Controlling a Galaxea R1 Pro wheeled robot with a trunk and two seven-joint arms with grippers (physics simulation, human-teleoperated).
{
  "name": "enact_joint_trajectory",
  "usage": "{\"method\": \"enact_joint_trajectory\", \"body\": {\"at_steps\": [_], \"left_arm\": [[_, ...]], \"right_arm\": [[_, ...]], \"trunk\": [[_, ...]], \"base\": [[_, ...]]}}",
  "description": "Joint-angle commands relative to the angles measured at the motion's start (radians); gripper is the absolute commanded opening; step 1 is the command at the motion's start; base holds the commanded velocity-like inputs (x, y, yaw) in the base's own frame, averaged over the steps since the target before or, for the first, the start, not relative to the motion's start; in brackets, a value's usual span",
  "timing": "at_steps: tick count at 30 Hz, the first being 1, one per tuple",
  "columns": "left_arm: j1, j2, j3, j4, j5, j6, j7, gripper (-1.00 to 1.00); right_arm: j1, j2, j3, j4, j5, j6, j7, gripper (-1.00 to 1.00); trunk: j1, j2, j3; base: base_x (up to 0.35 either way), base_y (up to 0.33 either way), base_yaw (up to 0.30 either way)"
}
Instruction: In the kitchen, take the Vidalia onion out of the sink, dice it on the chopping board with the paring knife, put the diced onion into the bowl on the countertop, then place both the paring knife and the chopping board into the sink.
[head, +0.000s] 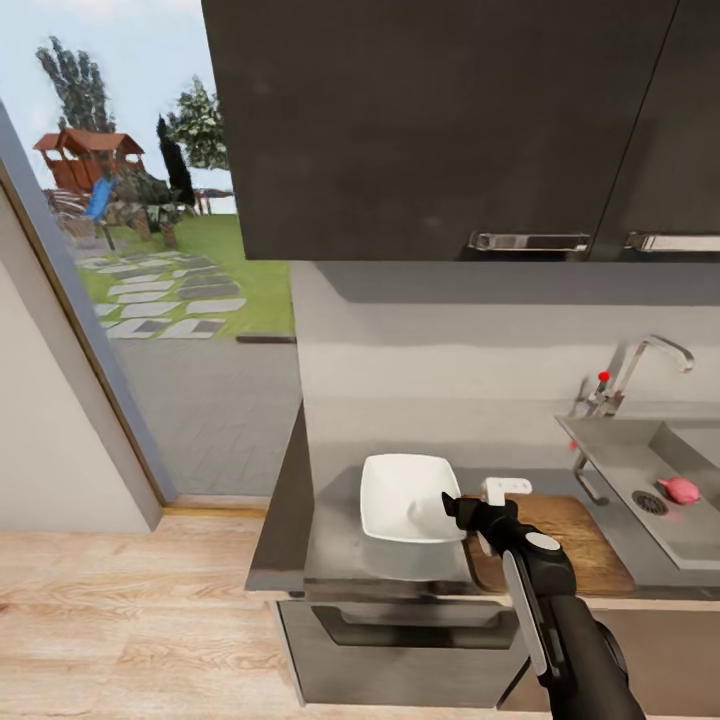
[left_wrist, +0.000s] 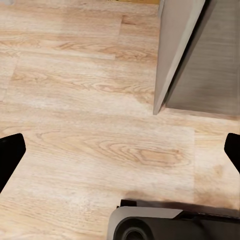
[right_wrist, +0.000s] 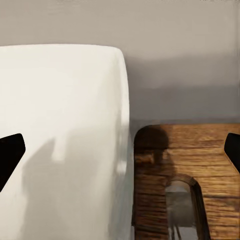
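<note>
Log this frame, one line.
right hand: open, over bowl / board edge | onion: in sink | left hand: open, over floor

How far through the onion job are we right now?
Nothing is done yet. The Vidalia onion lies whole in the sink by the drain. The bowl is empty. The right gripper, open and empty, hovers over the bowl's edge and the chopping board. Fetching, dicing, transfer and clean-up all remain.

Chopping board (head: 585, 545) partly behind arm
</note>
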Motion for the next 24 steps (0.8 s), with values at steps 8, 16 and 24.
{"method": "enact_joint_trajectory", "body": {"at_steps": [8, 16, 24], "left_arm": [[0.000, 0.000, -0.001, -0.001, 0.007, -0.001, 0.000, 1.00], [0.000, 0.000, -0.001, -0.001, 0.007, -0.001, 0.000, 1.00], [0.000, 0.000, -0.001, -0.001, 0.007, -0.001, 0.000, 1.00]], "right_arm": [[-0.001, 0.001, -0.002, -0.001, 0.006, 0.005, 0.009, 1.00], [-0.001, 0.004, -0.002, -0.001, 0.005, 0.006, 0.009, 1.00], [-0.001, 0.006, -0.001, -0.001, 0.005, 0.005, 0.009, 1.00]], "trunk": [[0.001, -0.002, -0.002], [0.001, -0.002, -0.002], [0.001, -0.002, -0.010]], "base": [[0.032, -0.015, 0.000], [0.001, 0.000, 0.000], [0.000, 0.000, 0.000]]}}
